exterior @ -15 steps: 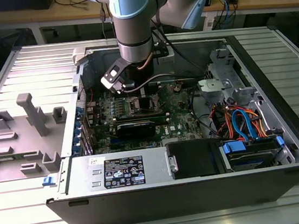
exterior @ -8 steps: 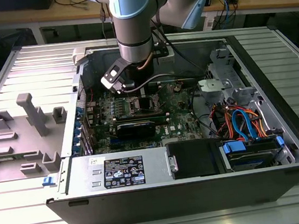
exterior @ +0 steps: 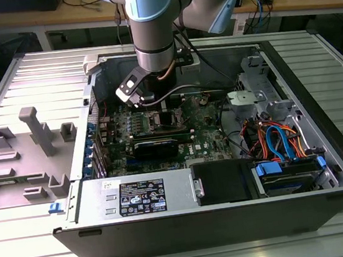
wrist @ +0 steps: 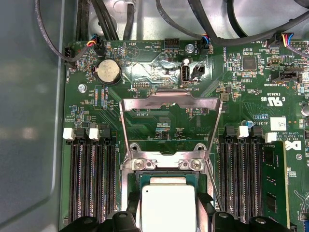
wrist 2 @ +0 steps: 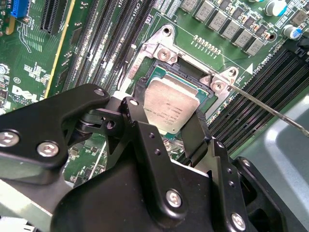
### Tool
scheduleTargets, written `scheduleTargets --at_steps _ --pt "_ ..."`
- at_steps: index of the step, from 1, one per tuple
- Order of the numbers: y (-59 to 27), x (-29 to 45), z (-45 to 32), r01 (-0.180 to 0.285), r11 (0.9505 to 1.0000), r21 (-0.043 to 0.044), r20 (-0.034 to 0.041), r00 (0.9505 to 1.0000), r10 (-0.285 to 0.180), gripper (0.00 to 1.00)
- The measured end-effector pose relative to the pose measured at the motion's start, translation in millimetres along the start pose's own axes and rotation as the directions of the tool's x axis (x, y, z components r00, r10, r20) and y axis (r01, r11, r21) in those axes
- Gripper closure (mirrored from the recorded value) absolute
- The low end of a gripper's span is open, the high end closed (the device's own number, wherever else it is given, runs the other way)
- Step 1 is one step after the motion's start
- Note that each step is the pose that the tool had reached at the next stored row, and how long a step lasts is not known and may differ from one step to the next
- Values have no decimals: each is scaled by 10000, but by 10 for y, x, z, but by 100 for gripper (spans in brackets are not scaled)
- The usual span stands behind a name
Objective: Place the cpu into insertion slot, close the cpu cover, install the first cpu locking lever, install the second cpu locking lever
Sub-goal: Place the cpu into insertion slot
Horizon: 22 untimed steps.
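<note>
My gripper (wrist 2: pixel 171 102) is shut on the cpu (wrist 2: pixel 169 107), a flat square chip with a dull silver top. Its black fingers (wrist 2: pixel 199 128) press on two opposite edges. The chip sits right over the insertion slot (wrist 2: pixel 189 72), whose dark inside shows past the chip's far edge. In the first wrist view, the cpu (wrist: pixel 166 208) lies between the fingertips of the gripper (wrist: pixel 168 203). Beyond it, the cpu cover (wrist: pixel 169 102) is flipped open and back. A thin wire lever (wrist 2: pixel 270 108) sticks out beside the socket. In the exterior view, the gripper (exterior: pixel 156 108) reaches down into the open computer case.
Long black memory slots (wrist: pixel 91 183) flank the socket on both sides. A coin battery (wrist: pixel 108 71) and black cables (wrist: pixel 212 34) lie beyond the open cover. The case holds a power supply (exterior: pixel 139 195) and a drive bay with blue and orange cables (exterior: pixel 279 140). A grey fixture (exterior: pixel 35 136) stands outside.
</note>
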State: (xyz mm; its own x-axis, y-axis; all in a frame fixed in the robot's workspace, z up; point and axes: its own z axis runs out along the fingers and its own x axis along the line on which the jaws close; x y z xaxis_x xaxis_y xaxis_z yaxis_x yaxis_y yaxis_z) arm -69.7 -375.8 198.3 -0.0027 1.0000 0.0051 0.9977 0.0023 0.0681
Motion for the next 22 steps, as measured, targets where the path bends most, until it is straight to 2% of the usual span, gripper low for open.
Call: scheduleTargets --at_steps 22 --pt "0 0 7 0 10000 -1 0 10000 0 46"
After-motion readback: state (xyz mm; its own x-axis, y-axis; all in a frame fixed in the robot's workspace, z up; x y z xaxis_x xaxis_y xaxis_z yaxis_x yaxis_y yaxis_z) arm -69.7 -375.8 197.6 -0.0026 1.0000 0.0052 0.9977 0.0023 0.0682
